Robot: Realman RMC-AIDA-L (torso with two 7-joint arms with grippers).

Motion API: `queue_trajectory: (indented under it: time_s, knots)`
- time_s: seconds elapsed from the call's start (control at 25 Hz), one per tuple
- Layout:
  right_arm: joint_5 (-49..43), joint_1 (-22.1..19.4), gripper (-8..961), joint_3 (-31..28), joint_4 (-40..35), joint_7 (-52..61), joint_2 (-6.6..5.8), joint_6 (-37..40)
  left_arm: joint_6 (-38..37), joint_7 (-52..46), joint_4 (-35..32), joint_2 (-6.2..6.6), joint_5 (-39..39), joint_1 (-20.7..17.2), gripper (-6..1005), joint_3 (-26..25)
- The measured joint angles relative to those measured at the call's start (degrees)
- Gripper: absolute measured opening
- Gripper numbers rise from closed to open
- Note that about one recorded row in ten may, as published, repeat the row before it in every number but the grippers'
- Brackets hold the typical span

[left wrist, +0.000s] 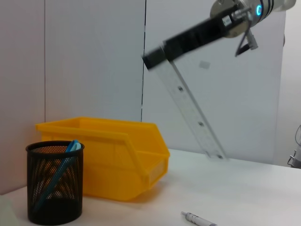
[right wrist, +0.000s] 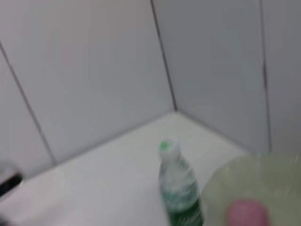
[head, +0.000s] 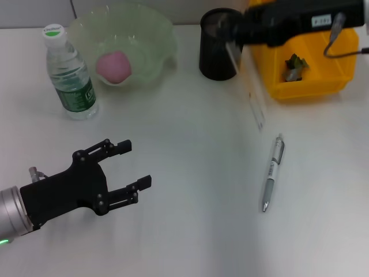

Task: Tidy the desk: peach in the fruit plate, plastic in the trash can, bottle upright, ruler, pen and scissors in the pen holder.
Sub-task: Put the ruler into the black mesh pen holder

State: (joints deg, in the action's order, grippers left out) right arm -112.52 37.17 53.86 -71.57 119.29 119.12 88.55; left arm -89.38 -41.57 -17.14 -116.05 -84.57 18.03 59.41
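My right gripper [head: 233, 36] hangs over the black mesh pen holder [head: 218, 45], shut on a clear ruler [head: 258, 112] that slants down toward the table; the left wrist view shows that gripper [left wrist: 154, 57] and the ruler [left wrist: 194, 115] beside the pen holder [left wrist: 54, 181]. A blue handle [left wrist: 70, 148], possibly the scissors, leans inside the holder. The pen [head: 273, 173] lies on the table at right. A pink peach [head: 113, 65] sits in the green fruit plate [head: 153, 29]. The bottle [head: 69, 75] stands upright. Plastic [head: 296, 66] lies in the yellow trash can [head: 314, 81]. My left gripper [head: 134, 164] rests open at front left.
White wall panels stand close behind the table's far edge. The trash can sits right beside the pen holder, under my right arm. The right wrist view shows the bottle [right wrist: 178, 188], the plate [right wrist: 263, 179], the peach [right wrist: 247, 213] and part of my left arm.
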Motion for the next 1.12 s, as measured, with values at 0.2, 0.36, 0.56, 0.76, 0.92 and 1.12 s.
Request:
queue_trajectory:
  time_s: [0.2, 0.36, 0.56, 0.76, 0.92, 1.12]
  knots:
    - [9.41, -2.93, 406, 0.54, 3.43, -8.90, 0.28, -10.28, -0.22, 0.00, 0.00, 0.08, -0.04, -0.21, 802, 0.00]
    - [18.71, -2.92, 407, 0.01, 10.48, -17.16, 0.10, -16.38, -0.26, 0.00, 0.00, 0.11, -0.06, -0.24, 802, 0.00]
    - [26.77, -2.58, 409, 0.41, 15.12, -26.11, 0.24, -22.04, -0.26, 0.05, 0.00, 0.05, 0.19, 0.17, 802, 0.00]
    - [35.99, -2.16, 410, 1.48, 20.21, -37.19, 0.41, -25.62, -0.24, -0.30, 0.00, -0.07, 0.20, 0.57, 802, -0.18]
    - [42.49, -1.09, 412, 2.33, 25.27, -46.06, 0.42, -26.81, -0.08, -1.37, -0.03, -0.18, 0.22, 0.81, 802, -0.57]
    - [47.42, 1.34, 413, 3.18, 31.65, -56.85, 0.46, -28.24, 0.00, -3.43, -0.72, -0.31, 0.30, 0.95, 802, -1.54]
